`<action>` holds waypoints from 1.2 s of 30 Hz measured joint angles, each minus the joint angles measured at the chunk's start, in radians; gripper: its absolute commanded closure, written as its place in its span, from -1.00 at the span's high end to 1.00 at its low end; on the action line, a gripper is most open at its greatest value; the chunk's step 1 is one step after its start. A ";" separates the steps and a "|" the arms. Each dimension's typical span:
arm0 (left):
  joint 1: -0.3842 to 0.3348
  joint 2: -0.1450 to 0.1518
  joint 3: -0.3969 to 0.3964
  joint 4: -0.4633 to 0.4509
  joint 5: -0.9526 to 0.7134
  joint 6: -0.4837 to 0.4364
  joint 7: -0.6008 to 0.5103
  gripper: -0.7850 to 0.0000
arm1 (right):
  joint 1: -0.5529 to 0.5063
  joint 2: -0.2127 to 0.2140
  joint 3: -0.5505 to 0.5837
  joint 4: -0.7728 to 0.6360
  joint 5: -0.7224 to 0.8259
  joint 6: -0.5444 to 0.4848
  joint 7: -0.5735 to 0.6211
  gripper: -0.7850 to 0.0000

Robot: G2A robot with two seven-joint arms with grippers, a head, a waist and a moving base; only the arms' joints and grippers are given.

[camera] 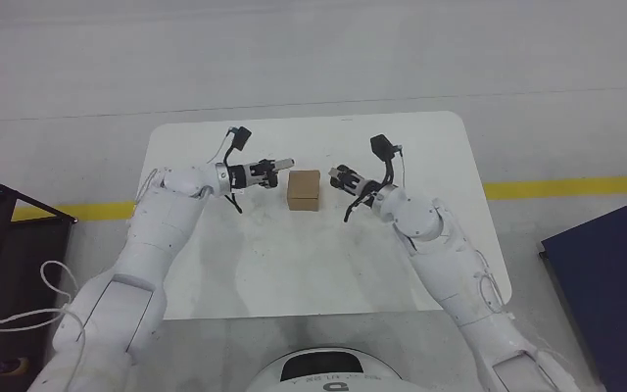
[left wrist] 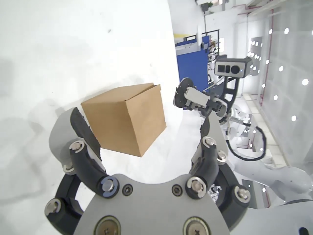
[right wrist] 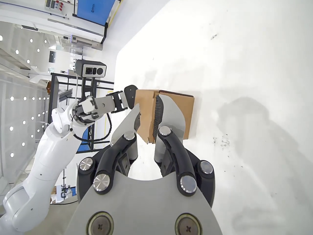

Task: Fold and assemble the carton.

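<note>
The carton is a plain brown cardboard cube, closed on the faces that show, with one flap edge standing slightly proud along a top seam. It sits flat on the white table, just above the middle of the top view. The left gripper hangs at its upper left corner, fingers spread wide, grasping nothing. The right gripper is just right of it, apart from the carton, fingers narrowly parted. Bare table stretches below the carton toward the near edge, with less room above.
</note>
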 measured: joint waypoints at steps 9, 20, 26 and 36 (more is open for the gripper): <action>0.002 0.060 -0.103 0.029 -0.011 -0.038 0.055 1.00 | 0.104 -0.013 -0.185 -0.067 -0.296 0.104 0.104 -1.00; 0.034 0.085 -0.147 0.007 -0.032 -0.037 0.061 1.00 | 0.276 -0.072 -0.340 0.177 -0.269 0.139 0.109 -1.00; 0.034 0.085 -0.147 0.007 -0.031 -0.037 0.061 1.00 | 0.287 -0.077 -0.336 0.170 -0.276 0.154 0.114 -1.00; 0.034 0.085 -0.147 0.007 -0.031 -0.037 0.061 1.00 | 0.276 -0.080 -0.337 0.182 -0.304 0.166 0.128 -1.00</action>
